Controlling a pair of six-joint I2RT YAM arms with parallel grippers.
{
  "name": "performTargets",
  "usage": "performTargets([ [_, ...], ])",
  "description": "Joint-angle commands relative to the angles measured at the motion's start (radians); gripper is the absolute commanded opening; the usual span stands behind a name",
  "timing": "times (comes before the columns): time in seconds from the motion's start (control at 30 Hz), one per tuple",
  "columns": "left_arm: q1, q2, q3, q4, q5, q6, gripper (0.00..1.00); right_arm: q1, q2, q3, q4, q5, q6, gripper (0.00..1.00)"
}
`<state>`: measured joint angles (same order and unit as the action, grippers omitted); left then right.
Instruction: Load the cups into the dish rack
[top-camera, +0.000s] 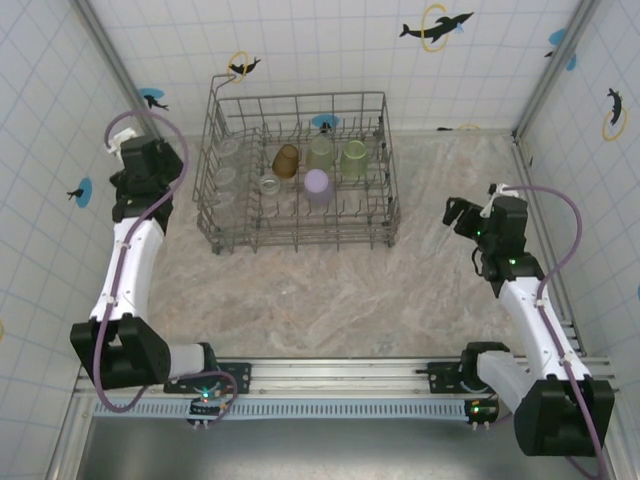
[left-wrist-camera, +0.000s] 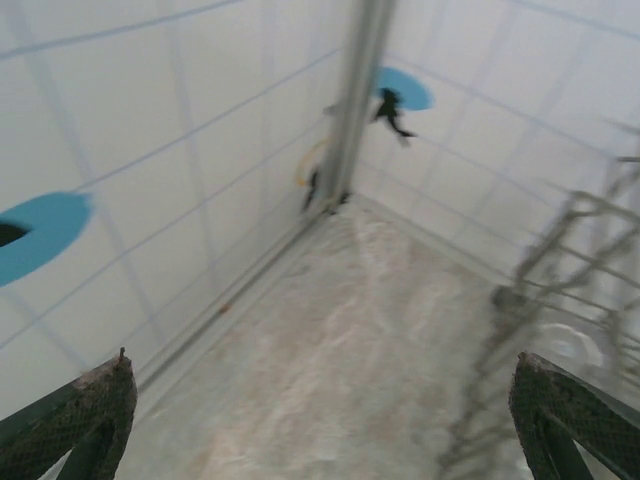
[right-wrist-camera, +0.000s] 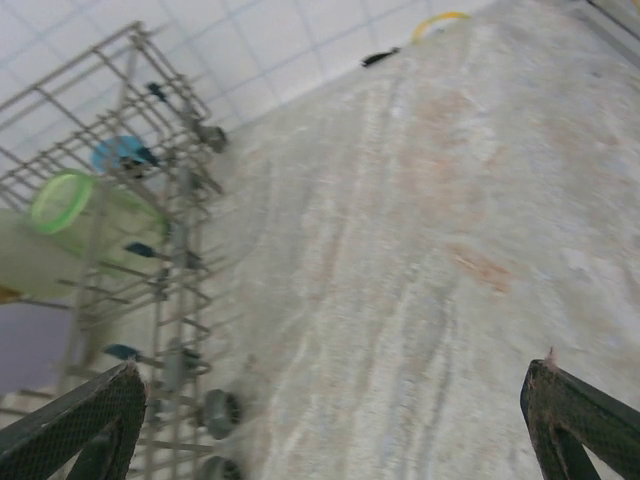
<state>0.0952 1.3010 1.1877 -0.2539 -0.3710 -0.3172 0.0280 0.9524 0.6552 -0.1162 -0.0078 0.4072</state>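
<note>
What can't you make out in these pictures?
Rack, left wrist view: blurred, cut off by the right edge.
Clear cups, top view: too small and see-through behind the wires to count.
Lilac cup, right wrist view: cut off by the left edge, behind rack wires.
Amber cup, top view: too small to tell whether it stands or tilts.

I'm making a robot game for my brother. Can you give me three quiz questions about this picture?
1. Where is the lilac cup? A: on the table. B: inside the dish rack. C: held by an arm.
2. True or false: the amber cup sits in the rack.
3. How many pale green cups are in the rack?
Key: 1 B; 2 true; 3 two.
</note>
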Motion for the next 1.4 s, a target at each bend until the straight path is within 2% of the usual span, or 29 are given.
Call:
performTargets([
  [0.0, 0.057, -0.042, -0.069, 0.030, -0.041, -0.039, 0.98, -0.017, -0.017, -0.040, 0.004, 0.069, -0.010, 0.99],
  [0.13, 0.069, -0.055, -0.174, 0.047, -0.069, -0.039, 0.98, -0.023, -0.024, -0.083, 0.020, 0.149, -0.040, 0.99],
  [0.27, 0.074, -0.069, -0.362, 0.162, -0.154, -0.036, 0.98, -0.029, -0.047, -0.161, 0.100, 0.178, -0.081, 0.99],
  [0.4, 0.111, -0.026, -0.426, 0.181, -0.197, -0.061, 0.98, -0.030, -0.103, -0.273, 0.186, 0.252, -0.085, 0.99],
  [0.47, 0.114, -0.020, -0.470, 0.234, -0.179, -0.062, 0.97, -0.029, -0.139, -0.355, 0.299, 0.246, -0.113, 0.99],
  [0.57, 0.114, -0.032, -0.583, 0.399, -0.120, -0.049, 0.98, -0.030, -0.189, -0.472, 0.437, 0.208, -0.173, 0.99],
  [0.73, 0.114, -0.041, -0.749, 0.650, -0.030, -0.034, 0.98, -0.028, -0.201, -0.552, 0.524, 0.194, -0.213, 0.99],
  [0.9, 0.112, 0.021, -0.806, 0.745, 0.043, -0.017, 0.98, -0.027, -0.178, -0.605, 0.616, 0.186, -0.246, 0.99],
  [1.03, 0.105, 0.043, -0.852, 0.808, 0.059, -0.013, 0.98, -0.024, -0.153, -0.626, 0.670, 0.183, -0.261, 0.99],
  [1.17, 0.089, 0.066, -0.896, 0.904, 0.159, -0.016, 0.98, -0.025, -0.115, -0.628, 0.692, 0.187, -0.270, 0.99],
  [1.37, 0.012, 0.109, -0.958, 1.044, 0.211, 0.103, 0.97, -0.024, -0.085, -0.649, 0.769, 0.195, -0.289, 0.99],
])
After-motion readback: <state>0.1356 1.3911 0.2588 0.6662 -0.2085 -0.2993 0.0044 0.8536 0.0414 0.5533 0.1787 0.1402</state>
